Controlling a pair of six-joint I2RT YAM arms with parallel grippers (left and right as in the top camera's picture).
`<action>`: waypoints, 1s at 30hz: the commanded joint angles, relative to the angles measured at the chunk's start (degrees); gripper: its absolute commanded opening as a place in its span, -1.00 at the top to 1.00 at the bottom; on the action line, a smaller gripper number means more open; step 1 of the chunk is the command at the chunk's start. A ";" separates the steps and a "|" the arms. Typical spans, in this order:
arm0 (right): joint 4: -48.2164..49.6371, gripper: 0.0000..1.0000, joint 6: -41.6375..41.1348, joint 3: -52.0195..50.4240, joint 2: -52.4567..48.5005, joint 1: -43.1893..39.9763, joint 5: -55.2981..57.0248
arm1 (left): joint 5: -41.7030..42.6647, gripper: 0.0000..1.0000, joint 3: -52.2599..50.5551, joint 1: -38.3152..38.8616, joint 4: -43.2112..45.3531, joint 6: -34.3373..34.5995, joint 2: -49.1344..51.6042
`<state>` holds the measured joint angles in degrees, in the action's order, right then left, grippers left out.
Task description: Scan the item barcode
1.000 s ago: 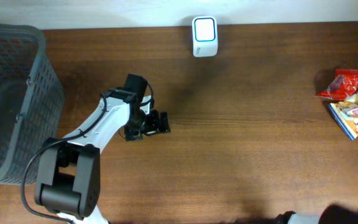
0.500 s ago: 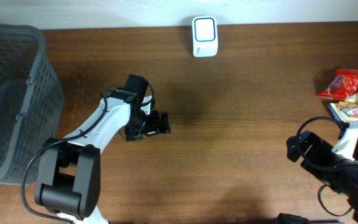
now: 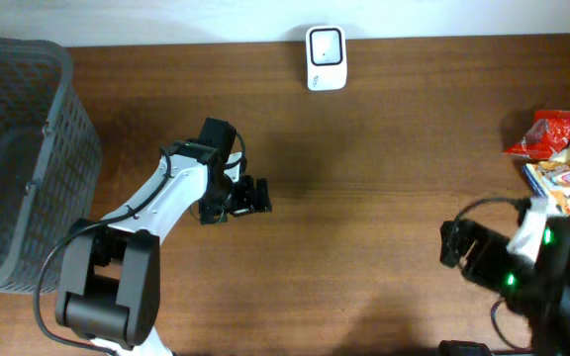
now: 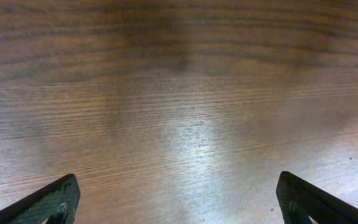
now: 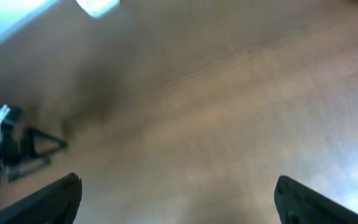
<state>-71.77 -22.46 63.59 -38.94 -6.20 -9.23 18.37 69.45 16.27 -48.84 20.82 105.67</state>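
While the left arm is keeping the pose it held a second ago, the right arm is entering the overhead view. A second ago only a sliver of it was showing at the bottom edge. It is now reaching across the lower right of the tabletop, further left than half a second ago. The blue rim seen earlier on the face of the barcode scanner is no longer showing.

The right gripper is pointing left, high over bare wood. In the blurred right wrist view its fingers are standing wide apart, with nothing between them. The left gripper is pointing right near the tabletop's middle. It too is gaping wide and empty over the wood grain in its own wrist view.

The snack packets, a red one on top of a blue-edged one, are lying at the far right edge. They are behind the right arm and clear of both grippers. The barcode scanner is standing at the back edge, well apart from the packets. A grey mesh basket is occupying the left end.
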 commanded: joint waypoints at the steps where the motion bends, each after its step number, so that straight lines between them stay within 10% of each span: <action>1: 6.01 -0.97 0.17 -9.99 11.23 0.61 1.55 | -0.24 -0.99 -0.09 0.22 0.02 0.57 0.20; 12: 40.98 -0.97 4.33 -42.91 37.68 5.01 0.66 | -0.24 -0.98 -0.09 0.22 0.02 0.57 0.20; 30: 75.54 -0.97 10.27 -63.28 38.75 5.44 4.02 | -0.24 -0.98 -0.09 0.22 0.02 0.57 0.20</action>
<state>3.86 -13.19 0.95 -0.69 -1.28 -7.29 18.37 69.45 16.27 -48.80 20.82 105.67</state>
